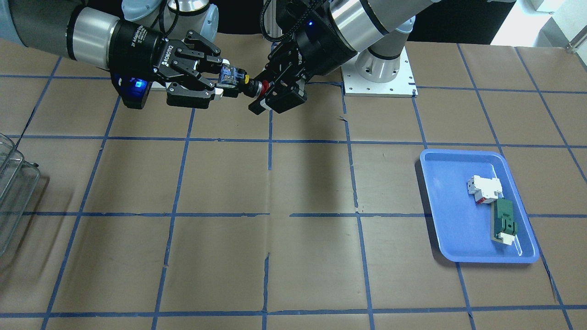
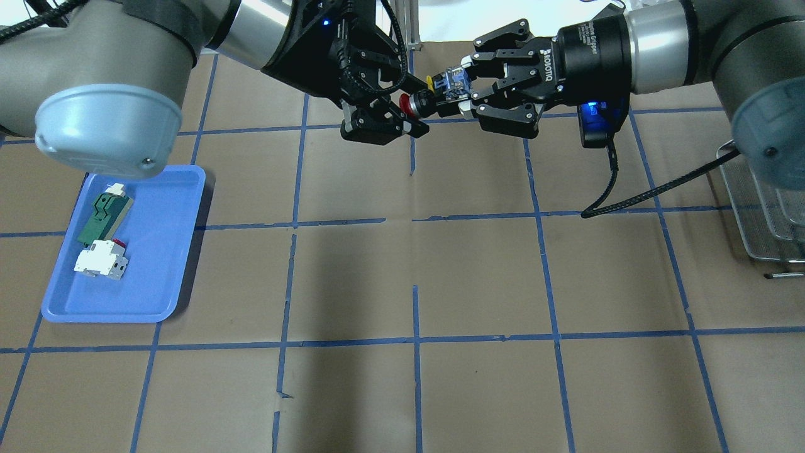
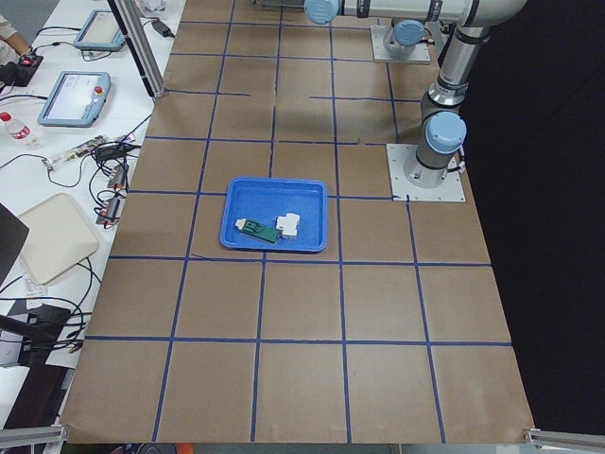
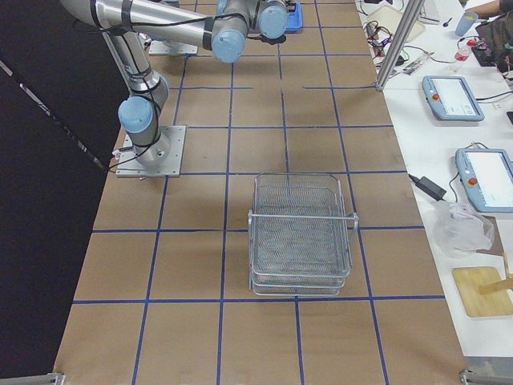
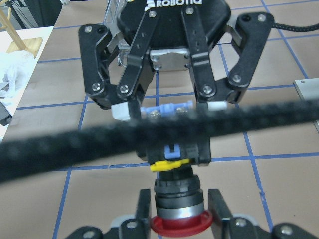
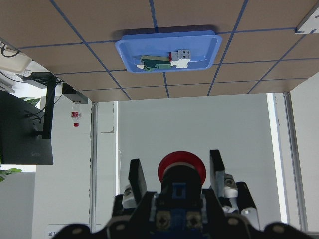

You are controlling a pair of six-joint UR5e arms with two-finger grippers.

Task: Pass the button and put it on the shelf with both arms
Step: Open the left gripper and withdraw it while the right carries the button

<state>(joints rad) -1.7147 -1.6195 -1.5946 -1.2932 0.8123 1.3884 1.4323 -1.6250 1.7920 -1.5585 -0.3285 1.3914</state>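
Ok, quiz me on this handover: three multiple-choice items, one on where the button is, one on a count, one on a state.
1. Where is the button?
A) in a person's hand
B) in the air between the two grippers
C) lying among the tray parts

2. How many parts lie in the blue tray?
A) one
B) four
C) two

3. How does the button lie?
A) roughly level, red cap toward the left gripper
B) upright, cap up
C) upright, cap down

Answers:
1 B: it is held up between the left gripper and the right gripper.
2 C: only the white-and-red breaker and the green flat part are in it.
3 A: the cap sits between the left gripper's fingers, and the clear block points at the right gripper.
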